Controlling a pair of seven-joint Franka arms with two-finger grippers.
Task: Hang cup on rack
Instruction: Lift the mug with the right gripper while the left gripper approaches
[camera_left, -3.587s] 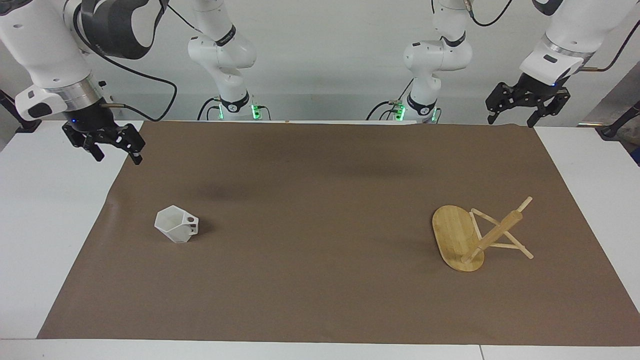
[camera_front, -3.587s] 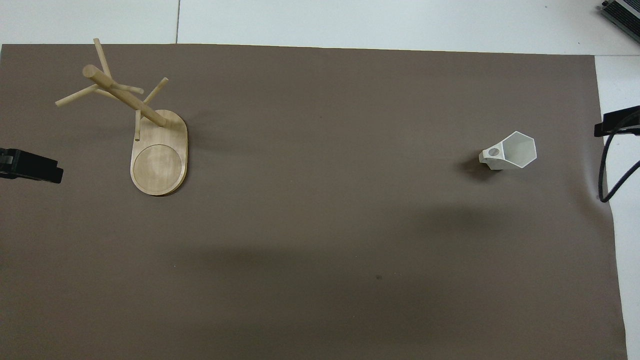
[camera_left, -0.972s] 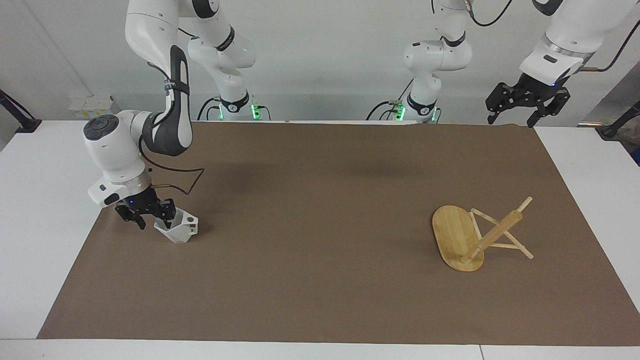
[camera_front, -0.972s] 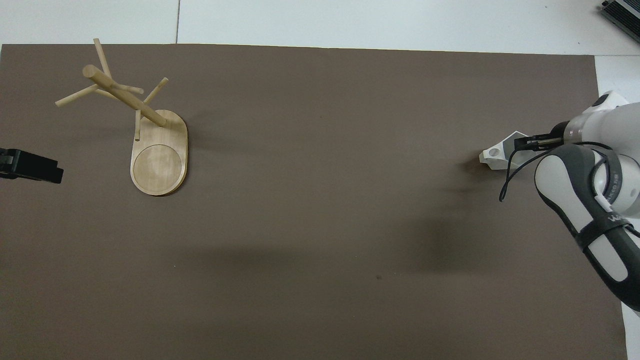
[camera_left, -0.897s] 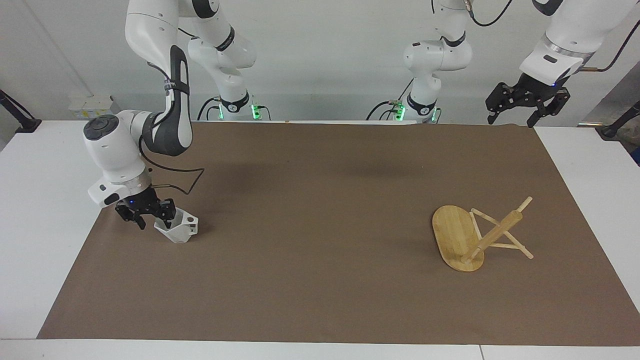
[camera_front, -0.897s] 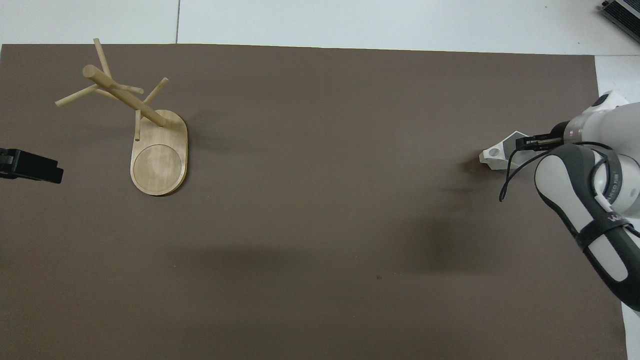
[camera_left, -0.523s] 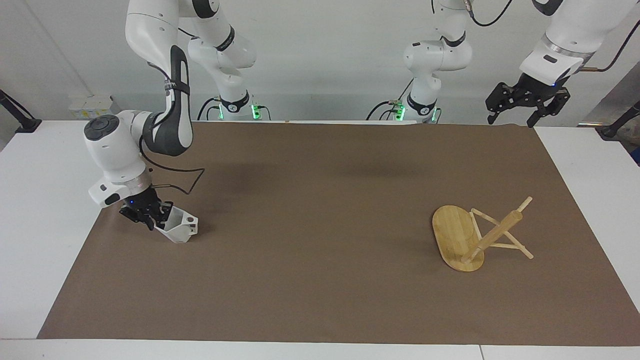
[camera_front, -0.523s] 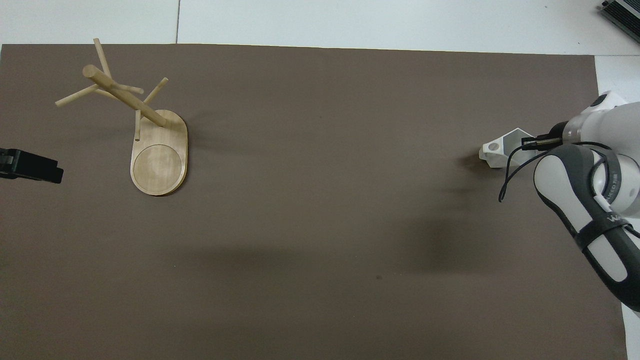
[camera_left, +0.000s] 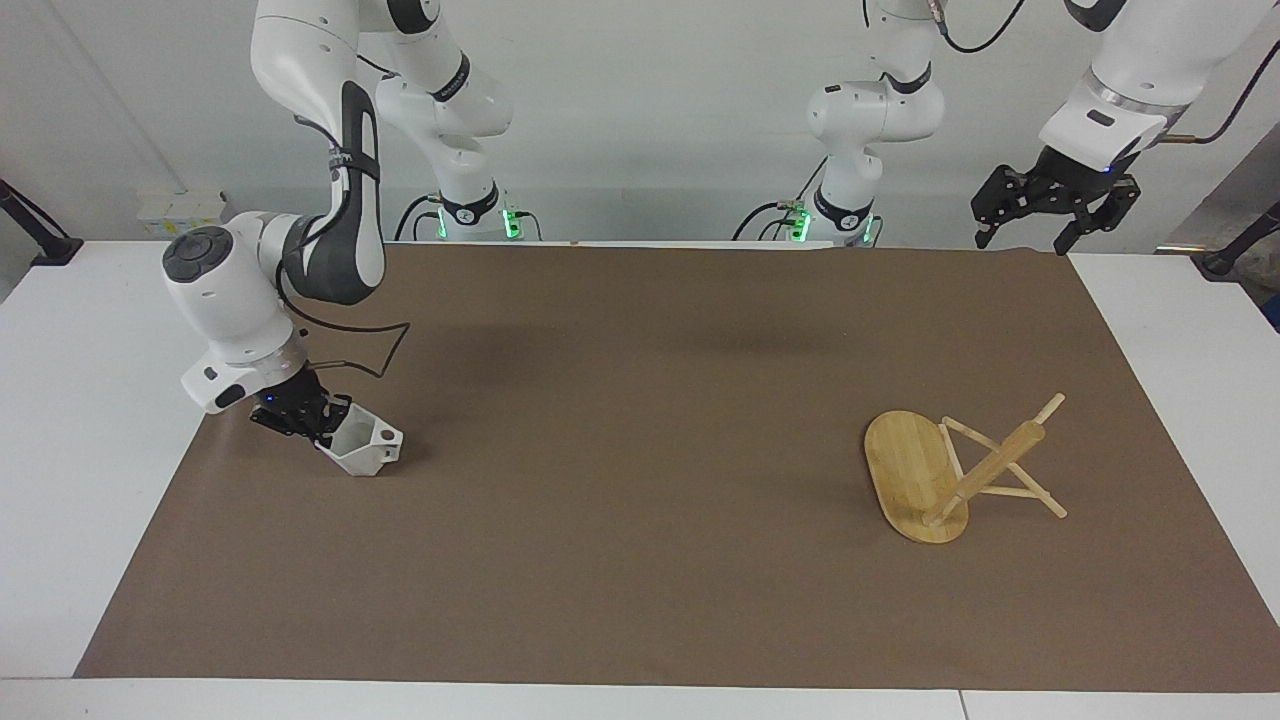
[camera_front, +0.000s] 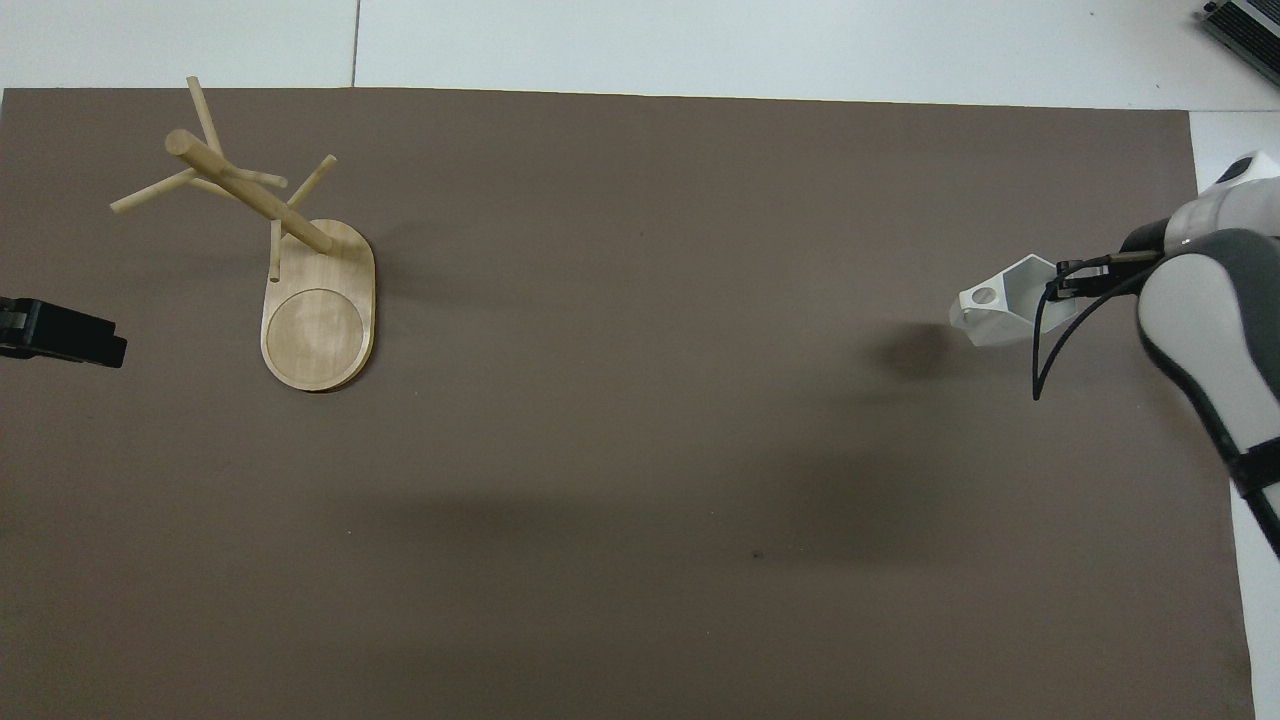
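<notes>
The white faceted cup (camera_left: 362, 447) hangs tilted in my right gripper (camera_left: 318, 425), which is shut on its rim wall and holds it just above the brown mat at the right arm's end of the table. The handle with its round hole (camera_front: 985, 295) points toward the table's middle. In the overhead view the cup (camera_front: 1005, 305) is apart from its shadow. The bamboo rack (camera_left: 945, 475) stands on its oval base (camera_front: 318, 335) at the left arm's end. My left gripper (camera_left: 1050, 212) waits open and raised high over the rack's end of the mat.
A brown mat (camera_left: 640, 450) covers most of the white table (camera_left: 90, 470). The left gripper's tip (camera_front: 62, 337) shows at the overhead view's edge, beside the rack. Two more arm bases stand at the table's back edge.
My right gripper came down to the cup and shut on its rim. In the last half second it has lifted and tilted the cup off the mat. The left arm and rack have not moved.
</notes>
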